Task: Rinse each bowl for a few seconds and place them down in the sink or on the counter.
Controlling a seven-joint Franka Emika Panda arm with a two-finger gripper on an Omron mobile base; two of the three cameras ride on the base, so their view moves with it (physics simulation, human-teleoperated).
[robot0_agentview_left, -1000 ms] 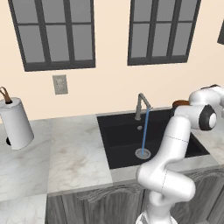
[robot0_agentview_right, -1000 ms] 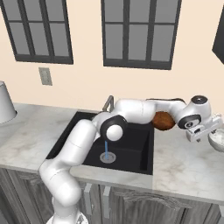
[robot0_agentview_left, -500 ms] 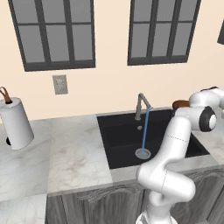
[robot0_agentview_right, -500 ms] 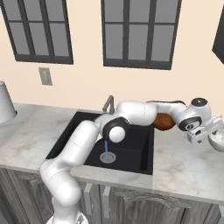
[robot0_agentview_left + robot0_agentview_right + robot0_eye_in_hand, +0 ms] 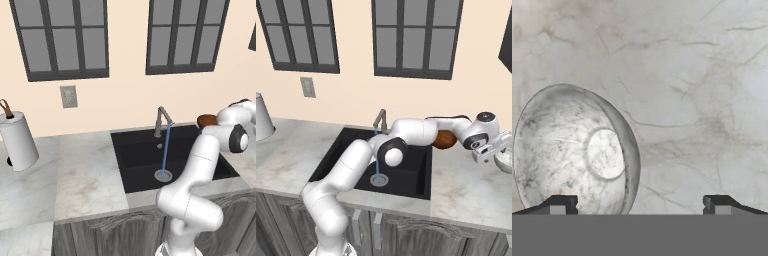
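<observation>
my two-finger gripper stands wide apart and holds nothing; its two small dark fingertips rise far from one another at the bottom of the hand view. between and above them lies the pale grey-white marble counter with faint brownish veins. on it, toward the left fingertip, sits a round shallow bowl with a pale marbled grey-white look, its inside turned toward my camera and a lighter round patch at its bottom. the left fingertip sits in front of this bowl's lower rim; i cannot tell whether it touches it.

from the right base view my white arm reaches across the large black rectangular sink to the counter on its right, and my gripper hangs just beside the pale bowl at the picture's right edge. a small round reddish-brown bowl sits on the counter behind my forearm, near the sink's back right corner, partly hidden by the arm. in the left base view the same reddish-brown bowl shows just behind the sink's right side.

the grey gooseneck tap stands at the back of the sink, and a thin blue stream of water falls from it onto the round silver drain. a white paper towel roll stands on the counter far to the left.
</observation>
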